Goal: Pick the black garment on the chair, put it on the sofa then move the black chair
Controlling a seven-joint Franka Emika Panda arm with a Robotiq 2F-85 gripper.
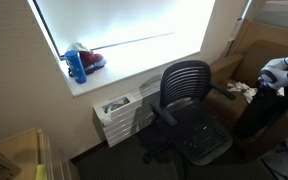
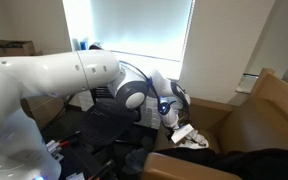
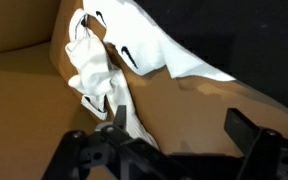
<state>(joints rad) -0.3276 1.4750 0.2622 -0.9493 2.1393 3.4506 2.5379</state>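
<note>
- Wrist view, left side: the brown upholstery of the sofa [image 3: 24,100] fills the left edge and the lower middle of the frame.
- Left of centre: a crumpled white cloth [image 3: 94,60] lies on the sofa. Its lower tail reaches down to just beside one finger [image 3: 114,125]; whether the two touch cannot be determined.
- Centre: the gripper [image 3: 174,115] enters from the bottom edge with its fingers spread wide apart. Bare sofa surface and the lower tail of the white cloth show between them, and nothing is held.
- Right of centre: the second finger [image 3: 242,130] stands over brown upholstery, apart from any cloth.
- Upper right: the black garment [image 3: 254,40] occupies the corner, beyond the white cloth. It lies outside the finger gap, above and to the right of the nearer finger, and is not in contact with either finger.
- In an exterior view, left to right:
  - A blue bottle [image 1: 76,65] stands on the window sill.
  - The chair [image 1: 189,100] stands below the window.
  - The white cloth [image 1: 240,89] rests on the sofa [image 1: 254,50].
  - The black garment [image 1: 259,115] hangs over the front of the sofa under the arm [image 1: 279,72].
- In an exterior view, the arm [image 2: 54,80] reaches from the left toward the white cloth [image 2: 189,134]. The black garment [image 2: 234,160] lies along the lower edge of the sofa [image 2: 259,115].
</note>
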